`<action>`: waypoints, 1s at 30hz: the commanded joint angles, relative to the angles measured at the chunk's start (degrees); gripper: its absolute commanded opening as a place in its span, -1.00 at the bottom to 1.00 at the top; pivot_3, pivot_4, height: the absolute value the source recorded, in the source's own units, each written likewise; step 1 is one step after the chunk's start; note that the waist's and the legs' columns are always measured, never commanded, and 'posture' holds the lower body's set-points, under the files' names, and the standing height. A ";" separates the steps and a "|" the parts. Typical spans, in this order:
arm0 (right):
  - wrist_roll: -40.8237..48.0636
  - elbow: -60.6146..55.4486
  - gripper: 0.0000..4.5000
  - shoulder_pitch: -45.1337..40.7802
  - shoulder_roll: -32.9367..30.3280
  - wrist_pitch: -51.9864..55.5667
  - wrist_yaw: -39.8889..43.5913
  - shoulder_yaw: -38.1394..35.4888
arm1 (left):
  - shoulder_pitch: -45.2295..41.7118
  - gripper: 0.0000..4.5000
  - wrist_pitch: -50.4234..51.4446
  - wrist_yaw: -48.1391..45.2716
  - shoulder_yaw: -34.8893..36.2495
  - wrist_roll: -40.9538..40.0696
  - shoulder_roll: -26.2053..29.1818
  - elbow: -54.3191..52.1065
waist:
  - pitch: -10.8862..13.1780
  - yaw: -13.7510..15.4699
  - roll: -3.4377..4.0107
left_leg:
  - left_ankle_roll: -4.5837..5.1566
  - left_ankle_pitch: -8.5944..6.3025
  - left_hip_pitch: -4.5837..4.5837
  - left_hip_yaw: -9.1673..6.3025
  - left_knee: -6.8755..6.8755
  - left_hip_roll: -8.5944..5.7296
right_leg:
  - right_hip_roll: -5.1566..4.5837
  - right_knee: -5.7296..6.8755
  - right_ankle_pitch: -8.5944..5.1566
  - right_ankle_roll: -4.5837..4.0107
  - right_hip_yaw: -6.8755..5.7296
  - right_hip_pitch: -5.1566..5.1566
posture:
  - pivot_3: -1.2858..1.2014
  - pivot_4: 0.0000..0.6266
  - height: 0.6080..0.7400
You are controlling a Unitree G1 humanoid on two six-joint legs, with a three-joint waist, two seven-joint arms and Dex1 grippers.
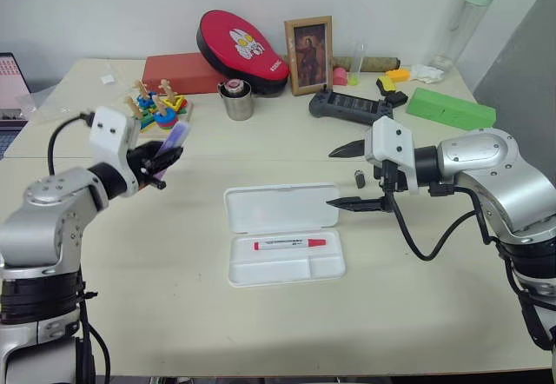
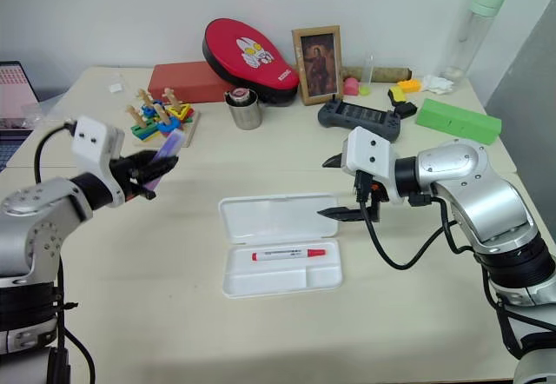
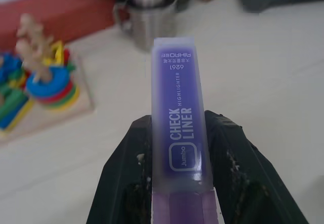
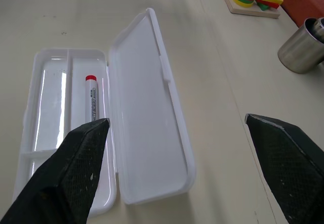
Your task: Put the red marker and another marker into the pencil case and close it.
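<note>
Left wrist view puts the lilac highlighter [image 3: 179, 127] square between the left gripper's [image 3: 178, 183] two black fingers, pinched near its tail so that most of the barrel sticks out past the tips. That is the weak point: with so little of it in the grip, a quick swing toward the pencil case [image 1: 282, 236] could let it pivot or slide out, and it would land on the table short of the tray. A second risk is the drop itself; the highlighter is wide, the red marker [image 1: 289, 244] already lies in the long compartment of the tray, and a crooked release could leave the highlighter lying across the divider or the rim so the lid cannot shut flat.

Seen from the head, the left arm is raised off the table at the robot's left, well apart from the case, its gripper roughly level and aimed toward the middle of the table with the highlighter tilted upward. The right arm reaches in from the right, its gripper [image 1: 346, 175] turned toward the left and hovering just beside the right end of the open lid, fingers spread wide and holding nothing. It sits close enough that an incoming left arm could crowd it
</note>
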 commanded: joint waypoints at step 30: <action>4.05 -5.48 1.00 4.48 -8.76 -7.74 12.21 -5.00 | 17.50 -0.48 -3.41 -26.30 -17.13 -10.30 12.83 -25.98 | 0.03 -0.05 0.01 | 0.01 0.00 0.00 0.05 0.02 0.00 | 0.00 -0.02 0.00 0.00 0.05 -0.02 | 0.03 -0.52 1.00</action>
